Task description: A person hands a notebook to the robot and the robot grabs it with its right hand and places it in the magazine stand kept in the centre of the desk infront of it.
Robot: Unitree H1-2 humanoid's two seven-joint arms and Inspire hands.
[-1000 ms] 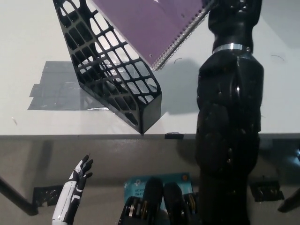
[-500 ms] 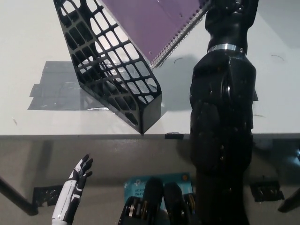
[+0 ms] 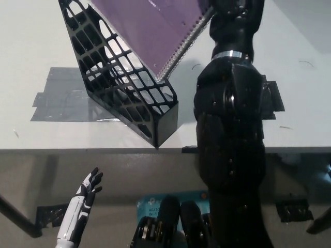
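Observation:
A purple spiral-bound notebook (image 3: 150,26) hangs tilted over the black lattice magazine stand (image 3: 121,77) on the white desk (image 3: 31,41). Its lower corner reaches the stand's open top near the right wall. My black right arm (image 3: 232,124) rises from the bottom right to the top edge, where it meets the notebook's spiral side. The right hand itself is cut off by the top of the picture, so its grip does not show. Below the desk at lower left my white left hand (image 3: 89,190) rests with fingers spread, holding nothing.
Grey tape patches (image 3: 57,98) lie on the desk under and left of the stand. The desk's front edge (image 3: 77,150) runs across the middle of the picture. A teal packet (image 3: 150,204) lies on the floor below.
My right arm has swung left, carrying the notebook left and a little down over the stand's opening. The left hand has stayed put.

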